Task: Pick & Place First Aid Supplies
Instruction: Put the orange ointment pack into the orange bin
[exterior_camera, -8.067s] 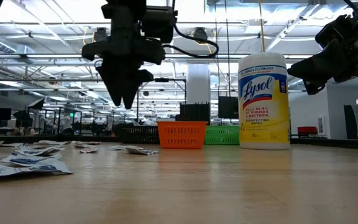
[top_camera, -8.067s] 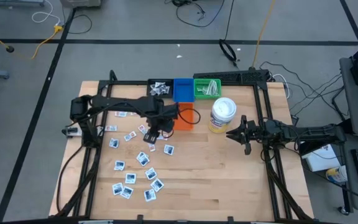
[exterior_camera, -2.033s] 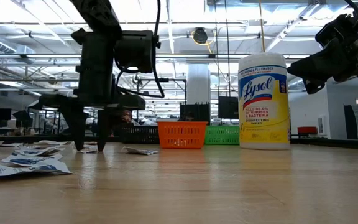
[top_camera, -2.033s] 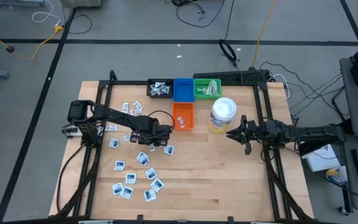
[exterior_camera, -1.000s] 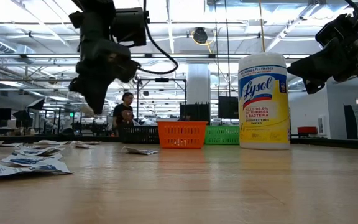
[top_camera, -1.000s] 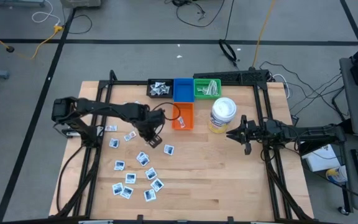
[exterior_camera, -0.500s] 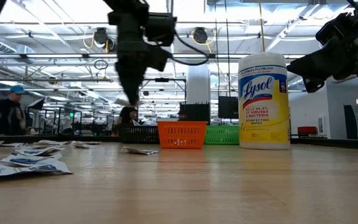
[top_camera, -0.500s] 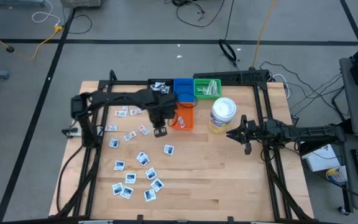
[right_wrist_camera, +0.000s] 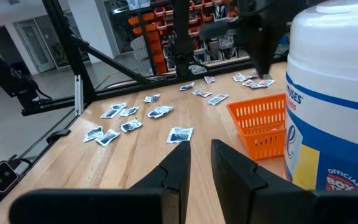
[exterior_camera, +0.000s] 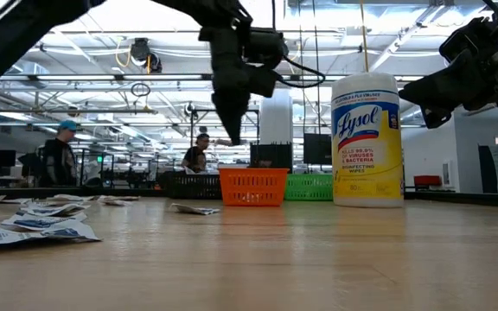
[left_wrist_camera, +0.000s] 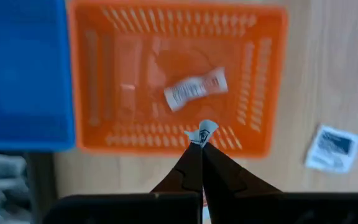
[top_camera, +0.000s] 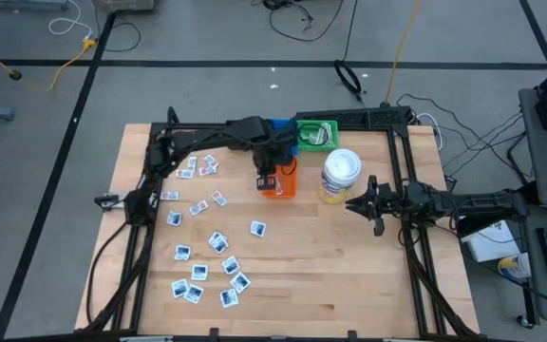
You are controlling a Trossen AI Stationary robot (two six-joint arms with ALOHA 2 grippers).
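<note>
My left gripper (top_camera: pixel 268 180) hangs over the orange basket (top_camera: pixel 284 180), pointing down, shut on a small white packet (left_wrist_camera: pixel 205 129). In the left wrist view its fingertips (left_wrist_camera: pixel 199 148) stand above the basket's (left_wrist_camera: pixel 179 81) near wall, and another white packet (left_wrist_camera: pixel 196 89) lies flat on the basket floor. Several first aid supplies (top_camera: pixel 212 242) lie flat and scattered on the left half of the table. My right gripper (top_camera: pixel 361 202) waits level near the right side of the table, its fingers (right_wrist_camera: pixel 194 163) slightly apart with nothing between them. My left gripper pinches the packet between its two fingertips, from above with the fingers pointing down. Only a small white corner (left_wrist_camera: pixel 206 127) shows past the tips; the fingers hide the rest. The packet is lifted clear, above the basket.
A blue bin (left_wrist_camera: pixel 23 74) and a green bin (top_camera: pixel 316 134) stand behind the orange basket. A Lysol wipes tub (top_camera: pixel 340 176) stands upright just right of the basket, between it and my right gripper. One packet (left_wrist_camera: pixel 333 148) lies on the wood beside the basket.
My left gripper has risen and swung from above the scattered packets toward the table's far right, arriving over the orange basket. It has rolled about its pointing line on the way. It has closed on the packet, which travels with it clear of the table.
</note>
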